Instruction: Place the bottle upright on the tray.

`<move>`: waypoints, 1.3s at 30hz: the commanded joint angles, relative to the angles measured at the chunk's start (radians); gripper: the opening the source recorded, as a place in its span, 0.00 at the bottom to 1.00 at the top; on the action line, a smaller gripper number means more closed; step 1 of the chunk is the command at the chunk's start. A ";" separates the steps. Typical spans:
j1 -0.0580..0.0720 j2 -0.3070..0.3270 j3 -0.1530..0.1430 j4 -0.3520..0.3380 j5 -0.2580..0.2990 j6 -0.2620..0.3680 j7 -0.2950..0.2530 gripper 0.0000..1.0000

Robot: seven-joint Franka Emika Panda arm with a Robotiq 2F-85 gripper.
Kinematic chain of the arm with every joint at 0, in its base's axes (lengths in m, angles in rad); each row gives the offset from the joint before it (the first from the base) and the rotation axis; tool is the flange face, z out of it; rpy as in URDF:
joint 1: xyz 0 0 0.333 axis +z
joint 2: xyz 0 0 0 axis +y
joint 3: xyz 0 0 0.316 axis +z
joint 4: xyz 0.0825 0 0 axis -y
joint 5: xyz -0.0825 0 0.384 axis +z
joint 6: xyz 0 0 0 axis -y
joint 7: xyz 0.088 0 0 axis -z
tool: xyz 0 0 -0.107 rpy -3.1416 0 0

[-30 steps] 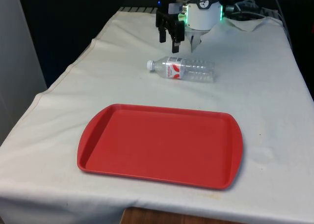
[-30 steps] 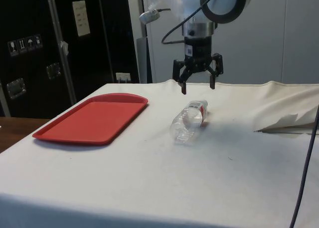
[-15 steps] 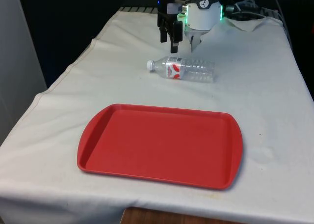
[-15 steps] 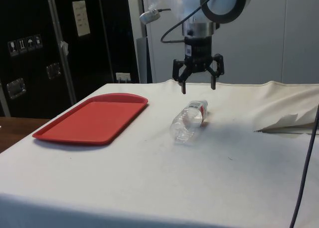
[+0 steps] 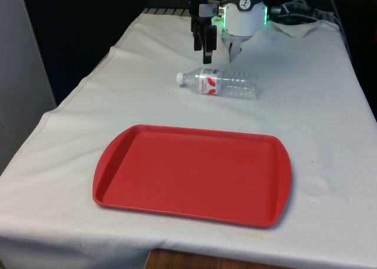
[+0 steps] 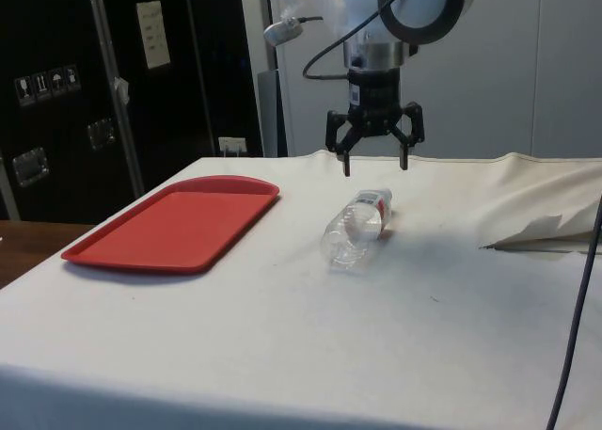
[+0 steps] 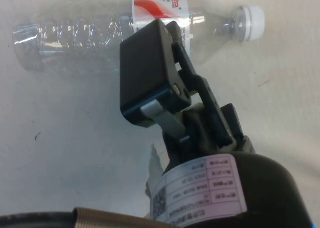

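Gripper (image 6: 374, 169) wide open, hovering above the lying bottle (image 5: 219, 83) — long axis across its fingers, cap toward front view's left.

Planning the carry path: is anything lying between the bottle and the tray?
Nothing visible. The bottle lies on its side on bare cloth, and the stretch of cloth from it to the red tray holds nothing. The gripper hangs open just above the bottle.

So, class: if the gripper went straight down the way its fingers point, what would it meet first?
Probably the bottle lying on its side beneath the open gripper, though depth is unclear; otherwise the white cloth.
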 commanded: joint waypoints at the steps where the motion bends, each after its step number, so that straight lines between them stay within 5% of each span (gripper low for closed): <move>1: -0.001 0.002 0.000 0.002 -0.002 0.001 0.017 1.00; 39: -0.001 0.002 -0.007 0.002 -0.001 -0.005 0.248 1.00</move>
